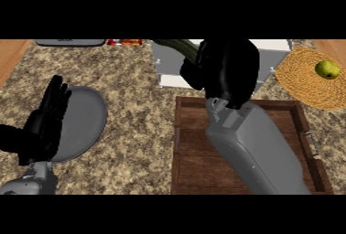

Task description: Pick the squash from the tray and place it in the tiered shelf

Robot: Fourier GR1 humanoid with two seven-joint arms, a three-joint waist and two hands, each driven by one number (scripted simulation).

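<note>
Squash: the task's vegetable (pixel 177 46) showed as a dark green, long shape poking out up-left from under the right hand, above the white shelf and clear of the tray, so it looked carried rather than resting.
Counter: the speckled stone counter (pixel 135 114) bore everything, largest of all.
Tray: the brown wooden tray (pixel 192 160) lay at lower right with nothing seen inside but the forearm crossing over it; by my reading, the pickup was already done.
Right forearm: the grey forearm (pixel 253 151) ran diagonally over the tray toward the shelf, presumably to bring the load above the drop point.
Grey plate: a round grey plate (pixel 84 121) sat at left, partly behind the left hand, with no part in the task.
Woven mat: a round straw mat (pixel 304 89) lay at the right edge, carrying the small fruit.
Tiered shelf: the white shelf (pixel 273 52) stood at the top, mostly hidden by the right hand hovering over it.
Right hand: the black right hand (pixel 226 68) had its fingers curled down around the squash's near end.
Left hand: the left hand (pixel 44 119) rested at the left edge, fingers straight and upward, holding nothing.
Green fruit: a small apple-like fruit (pixel 327 69) sat on the mat, well apart from the action.
</note>
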